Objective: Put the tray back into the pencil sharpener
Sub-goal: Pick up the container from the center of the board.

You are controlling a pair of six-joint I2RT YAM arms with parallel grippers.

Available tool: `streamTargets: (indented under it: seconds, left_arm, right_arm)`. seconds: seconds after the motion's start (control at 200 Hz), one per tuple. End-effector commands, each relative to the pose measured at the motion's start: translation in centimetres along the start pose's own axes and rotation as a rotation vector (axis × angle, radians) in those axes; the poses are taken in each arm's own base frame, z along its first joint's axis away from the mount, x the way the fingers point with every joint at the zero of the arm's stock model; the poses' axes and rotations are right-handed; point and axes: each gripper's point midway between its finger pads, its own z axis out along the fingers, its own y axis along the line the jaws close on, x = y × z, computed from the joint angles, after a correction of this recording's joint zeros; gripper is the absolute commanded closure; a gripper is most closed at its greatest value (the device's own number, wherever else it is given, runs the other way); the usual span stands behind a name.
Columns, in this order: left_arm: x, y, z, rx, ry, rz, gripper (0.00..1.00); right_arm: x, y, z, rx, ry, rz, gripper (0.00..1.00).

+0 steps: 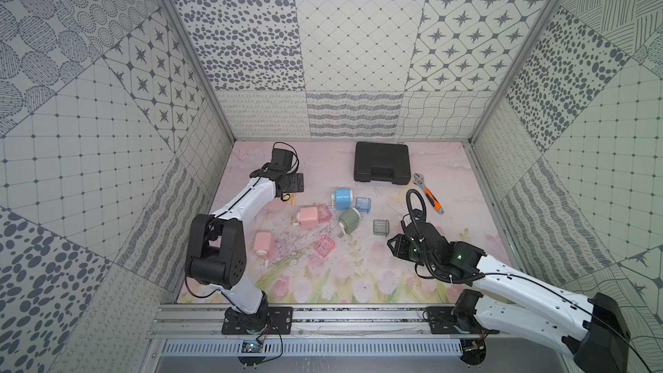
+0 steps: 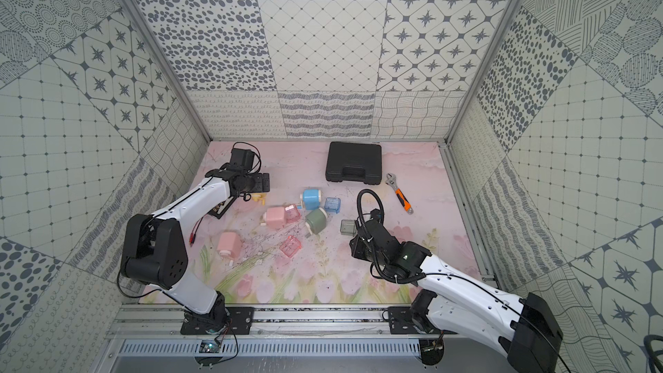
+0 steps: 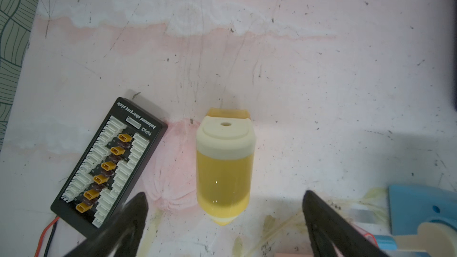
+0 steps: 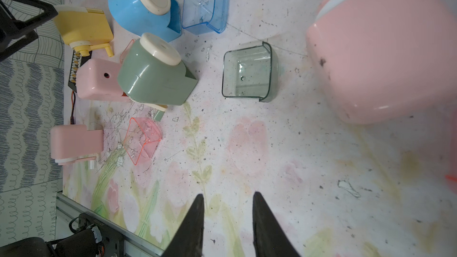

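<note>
1. Progress: partway, by judgement. Yellow sharpener [image 3: 225, 164] lying on the surface [image 1: 362, 281], its translucent yellow tray apparently seated in the body; 1 unit seemingly complete.
2. Outstanding: 3 trays loose and empty.
   - Blue tray [image 1: 363, 205] just beside the blue sharpener [image 1: 342, 199].
   - Smoke-green tray [image 4: 247, 75] apart from the green sharpener [image 4: 153, 75].
   - Loose pink tray [image 1: 324, 246] near the pink sharpener [image 1: 264, 242] closest to the left arm's base.
3. Undetermined: 2nd pink sharpener [image 1: 308, 217] with a 2nd pink tray [image 1: 324, 213] touching its end. Fully home or not, cannot tell.
4. Tray description: small tinted clear plastic boxes, thin-walled, with rounded corners and a lip along 1 edge, speckled with dark dust. Probably light and slippery, liable to skid when pushed.
5. Left fingers [image 3: 131, 218]: spread wide, standing off to both sides of the yellow sharpener, touching nothing, holding nothing.
6. Right fingers [image 4: 195, 221]: parted narrowly, nothing between them, hovering over bare surface, with the smoke-green tray ahead and well apart.
</note>
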Motion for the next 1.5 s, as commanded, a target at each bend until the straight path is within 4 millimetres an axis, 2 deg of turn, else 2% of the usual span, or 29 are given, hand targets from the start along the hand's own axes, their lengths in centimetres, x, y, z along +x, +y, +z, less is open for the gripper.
streamTargets:
  seconds: [0.0,0.07,0.1,0.185,0.315,0.455,0.57,0.725,0.795,0.891,1.026,1.096,1.166,1.281,1.376,1.496]
  left_arm:
    - [1.0,-1.0,-2.2,0.047,0.0,0.054,0.09]
    - [0.9,-2.7,-4.2,0.114,-0.061,0.15,0.1]
    - [0.2,-3.8,-5.3,0.163,-0.117,0.187,0.1]
    - [0.0,-7.0,-8.4,0.346,-0.22,0.3,0.11]
    - [1.3,-11.1,-12.0,0.566,-0.322,0.464,0.15]
    - [5.0,-14.2,-13.0,0.643,-0.288,0.67,0.14]
    - [7.6,-15.7,-13.4,0.659,-0.247,0.8,0.13]
    - [8.8,-16.5,-13.8,0.688,-0.256,0.852,0.12]
    - [7.6,-15.4,-13.4,0.6,-0.268,0.797,0.12]
    - [5.3,-12.7,-13.6,0.43,-0.336,0.677,0.1]
    - [2.0,-6.6,-15.0,0.194,-0.483,0.405,0.07]
    - [1.2,-3.1,-16.2,0.113,-0.527,0.226,0.07]
    - [1.2,0.4,-17.5,0.029,-0.557,0.056,0.07]
    - [2.0,4.3,-20.2,-0.046,-0.62,-0.104,0.08]
    - [2.7,6.6,-22.1,-0.049,-0.671,-0.232,0.07]
    - [2.9,8.2,-23.9,-0.06,-0.706,-0.305,0.07]
  right_arm:
    - [-1.1,1.1,-0.1,-0.033,-0.033,0.002,0.64]
    - [-0.9,1.1,0.0,-0.034,-0.028,0.007,0.64]
    - [-0.9,1.0,0.0,-0.032,-0.028,0.009,0.64]
    - [-0.9,1.1,0.0,-0.031,-0.029,0.012,0.63]
    - [-1.0,1.0,0.1,-0.02,-0.026,0.021,0.62]
    - [-0.6,0.3,0.4,0.0,-0.022,0.05,0.6]
    - [0.0,0.3,0.7,0.001,-0.002,0.054,0.6]
    - [1.0,1.0,1.4,0.056,0.046,-0.048,0.6]
    - [1.4,2.0,1.7,0.056,0.07,-0.131,0.6]
    - [2.0,4.7,2.1,0.022,0.067,-0.278,0.59]
    - [3.3,9.6,3.7,-0.075,0.114,-0.459,0.58]
    - [4.1,12.0,4.8,-0.106,0.15,-0.547,0.57]
    - [4.8,14.0,5.7,-0.137,0.194,-0.617,0.57]
    - [5.0,16.1,7.2,-0.146,0.23,-0.696,0.57]
    - [4.6,16.9,9.2,-0.109,0.254,-0.724,0.57]
    - [4.1,17.0,11.3,-0.045,0.305,-0.726,0.58]
